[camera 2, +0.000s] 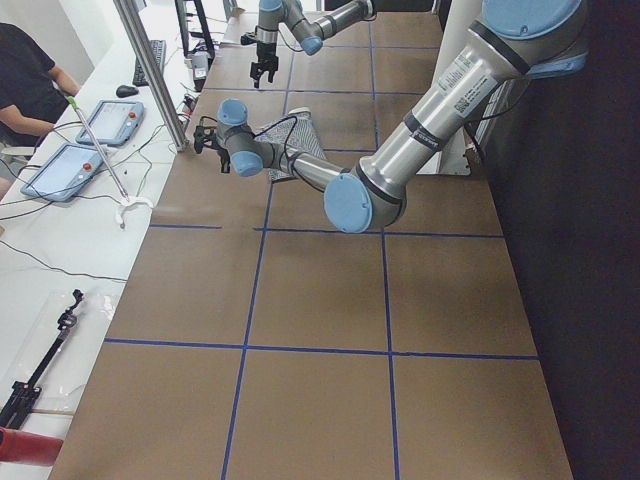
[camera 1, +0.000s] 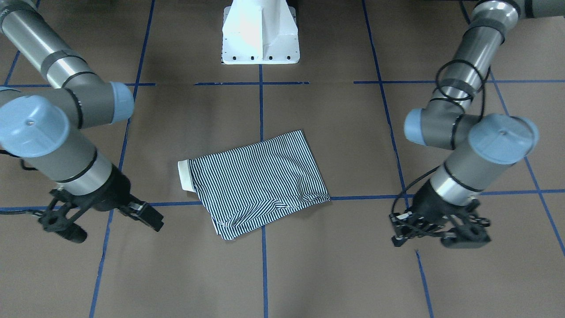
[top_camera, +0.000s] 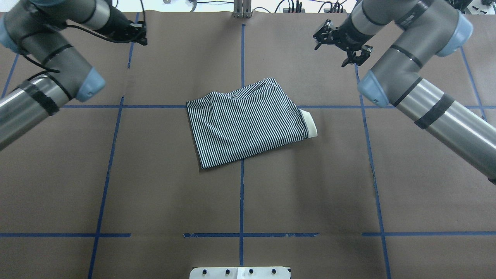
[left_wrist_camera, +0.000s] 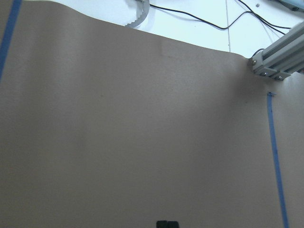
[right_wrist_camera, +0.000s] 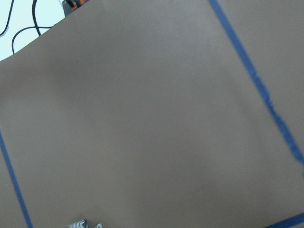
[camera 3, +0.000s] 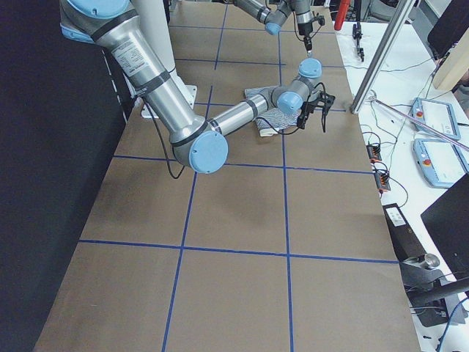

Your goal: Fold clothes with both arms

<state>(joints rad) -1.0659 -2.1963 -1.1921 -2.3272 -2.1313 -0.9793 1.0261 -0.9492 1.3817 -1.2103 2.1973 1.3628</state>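
Front-facing camera: the striped polo shirt lies folded into a rough rectangle in the middle of the table, right where the blue tape lines cross. Its cream collar pokes out on the right arm's side. The right arm reaches down and the right end effector has its fingers spread wide, gripping nothing and well apart from the cloth. The left arm mirrors it, and the left end effector is closed and empty. The white pedestal base sits at the top of the view.

Overhead: the shirt is flat and central, striped side up, with the collar pointing toward the right arm. Both end effectors hang out by the table's far edge, one on each side, neither touching the fabric.

Left-side camera: the near left arm stretches across, partly hiding the shirt behind it. A person sits at the white bench beside the table.

Right-side camera: the near right arm does the same, with only a sliver of stripes showing past its wrist.

Left wrist camera: bare brown table and two tape lines, with an aluminium post at the edge.

Right wrist camera: bare table and tape lines, a sliver of the shirt at the bottom edge.
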